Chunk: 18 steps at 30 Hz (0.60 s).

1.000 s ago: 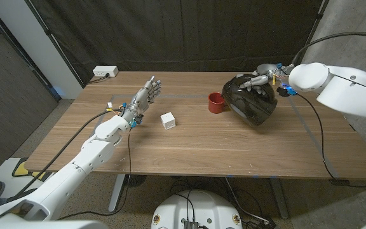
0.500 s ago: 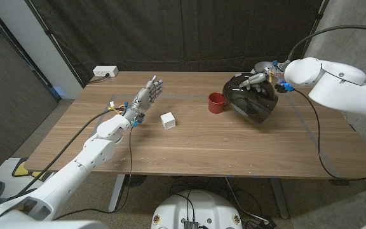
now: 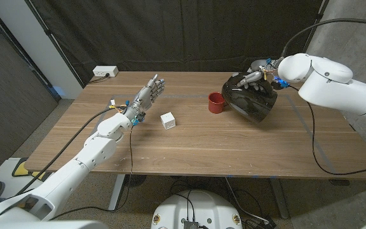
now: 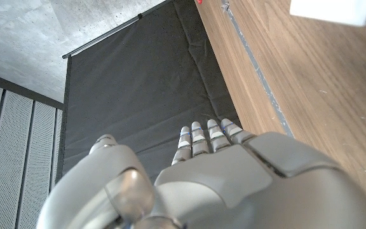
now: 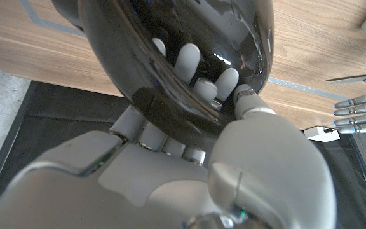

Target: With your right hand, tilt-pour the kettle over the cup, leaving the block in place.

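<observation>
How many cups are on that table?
1: a red cup stands beside the tilted black kettle, on the side toward the white block. None seems hidden.

Wooden table (image 3: 234,143), red cup (image 3: 216,102), white block (image 3: 167,119)

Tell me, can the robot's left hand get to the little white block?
Probably yes. The left hand is open and holds nothing, and the white block sits close beside it on the bare table, with nothing between them. The task wants the block left alone, though.
</observation>
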Available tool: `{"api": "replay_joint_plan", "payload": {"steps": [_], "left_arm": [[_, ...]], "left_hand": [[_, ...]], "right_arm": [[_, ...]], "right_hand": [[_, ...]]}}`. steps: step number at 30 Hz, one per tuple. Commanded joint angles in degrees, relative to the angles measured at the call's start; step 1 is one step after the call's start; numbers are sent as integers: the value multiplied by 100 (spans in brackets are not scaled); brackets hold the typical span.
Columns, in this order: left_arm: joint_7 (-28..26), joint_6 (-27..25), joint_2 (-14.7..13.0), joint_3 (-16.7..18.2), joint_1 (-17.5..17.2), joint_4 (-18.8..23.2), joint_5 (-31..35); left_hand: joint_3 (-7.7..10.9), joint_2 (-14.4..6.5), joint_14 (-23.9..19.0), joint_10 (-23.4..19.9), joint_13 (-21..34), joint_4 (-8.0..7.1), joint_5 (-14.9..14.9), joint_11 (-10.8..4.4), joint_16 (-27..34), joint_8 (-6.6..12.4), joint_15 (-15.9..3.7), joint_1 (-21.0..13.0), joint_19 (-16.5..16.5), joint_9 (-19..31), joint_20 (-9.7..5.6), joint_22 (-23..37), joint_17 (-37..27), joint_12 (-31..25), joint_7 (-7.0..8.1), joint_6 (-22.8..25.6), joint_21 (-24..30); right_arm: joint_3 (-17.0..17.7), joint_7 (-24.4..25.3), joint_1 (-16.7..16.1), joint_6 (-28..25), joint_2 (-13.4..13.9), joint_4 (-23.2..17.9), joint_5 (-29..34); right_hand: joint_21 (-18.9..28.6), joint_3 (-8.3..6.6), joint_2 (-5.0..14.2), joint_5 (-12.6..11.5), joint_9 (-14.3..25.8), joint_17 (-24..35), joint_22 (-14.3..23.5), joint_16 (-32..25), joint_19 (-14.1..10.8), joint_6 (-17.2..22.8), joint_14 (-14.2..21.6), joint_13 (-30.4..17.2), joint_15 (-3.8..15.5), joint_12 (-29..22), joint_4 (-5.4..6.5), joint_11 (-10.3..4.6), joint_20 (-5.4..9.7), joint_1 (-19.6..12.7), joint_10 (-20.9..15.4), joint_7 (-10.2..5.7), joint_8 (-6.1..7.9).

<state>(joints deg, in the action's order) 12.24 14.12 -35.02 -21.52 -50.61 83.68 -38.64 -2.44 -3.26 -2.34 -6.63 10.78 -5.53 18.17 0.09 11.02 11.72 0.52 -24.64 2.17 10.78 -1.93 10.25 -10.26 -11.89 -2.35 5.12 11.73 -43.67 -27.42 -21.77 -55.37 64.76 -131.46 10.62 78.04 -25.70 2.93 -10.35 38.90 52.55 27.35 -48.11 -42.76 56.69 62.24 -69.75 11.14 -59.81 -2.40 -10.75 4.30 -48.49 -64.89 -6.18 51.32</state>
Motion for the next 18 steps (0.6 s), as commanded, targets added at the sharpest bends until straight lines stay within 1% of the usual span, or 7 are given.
{"api": "replay_joint_plan", "payload": {"steps": [1,2,8,14,18], "left_arm": [[188,-19,8,-65,141,-88,9],[201,-19,14,-70,153,-101,9],[238,-26,44,-86,183,-138,-4],[249,7,70,-85,187,-166,-4],[248,33,85,-76,177,-182,-12]], "left_hand": [[-33,-6,-3,3,22,-20,-18,-32,-15,-12,-25,-33,53,12,-49,13,-26,12,-27,52,-22],[-34,-6,-2,2,22,-20,-18,-31,-16,-14,-23,-34,57,12,-46,13,-26,11,-26,50,-23],[-43,-10,2,-1,22,-20,-21,-21,-18,-13,-18,-37,60,12,-47,13,-27,11,-24,54,-24],[-51,-13,-2,-4,22,-21,-24,-31,-16,-18,-20,-39,61,12,-44,13,-27,10,-27,45,-23],[-55,-17,-3,-2,22,-21,-26,-42,-16,-17,-21,-44,63,12,-42,13,-27,12,-23,48,-24]], "right_arm": [[-819,-804,688,-588,-201,-49,1030],[-885,-873,748,-622,-226,-40,1115],[-1247,-1311,1110,-776,-391,26,1606],[-1348,-1529,1236,-840,-503,47,1848],[-1345,-1616,1263,-822,-568,54,1915]], "right_hand": [[54,-24,717,20,33,-12,-2,-10,-64,113,79,0,156,-42,-18,-13,813,633,-32,-96,42],[69,-36,718,19,1,-4,-16,-19,-78,122,86,2,163,-44,-31,-9,813,627,-25,-101,27],[100,-53,721,20,21,-12,-58,-30,-88,128,113,-18,162,-73,-42,-9,813,640,-22,-90,45],[126,-76,721,20,15,-3,-96,-28,-90,129,107,-7,156,-81,-43,-14,813,659,-15,-90,44],[143,-92,719,20,33,-14,-127,-10,-79,110,84,6,156,-84,-45,0,813,675,-15,-82,49]]}}
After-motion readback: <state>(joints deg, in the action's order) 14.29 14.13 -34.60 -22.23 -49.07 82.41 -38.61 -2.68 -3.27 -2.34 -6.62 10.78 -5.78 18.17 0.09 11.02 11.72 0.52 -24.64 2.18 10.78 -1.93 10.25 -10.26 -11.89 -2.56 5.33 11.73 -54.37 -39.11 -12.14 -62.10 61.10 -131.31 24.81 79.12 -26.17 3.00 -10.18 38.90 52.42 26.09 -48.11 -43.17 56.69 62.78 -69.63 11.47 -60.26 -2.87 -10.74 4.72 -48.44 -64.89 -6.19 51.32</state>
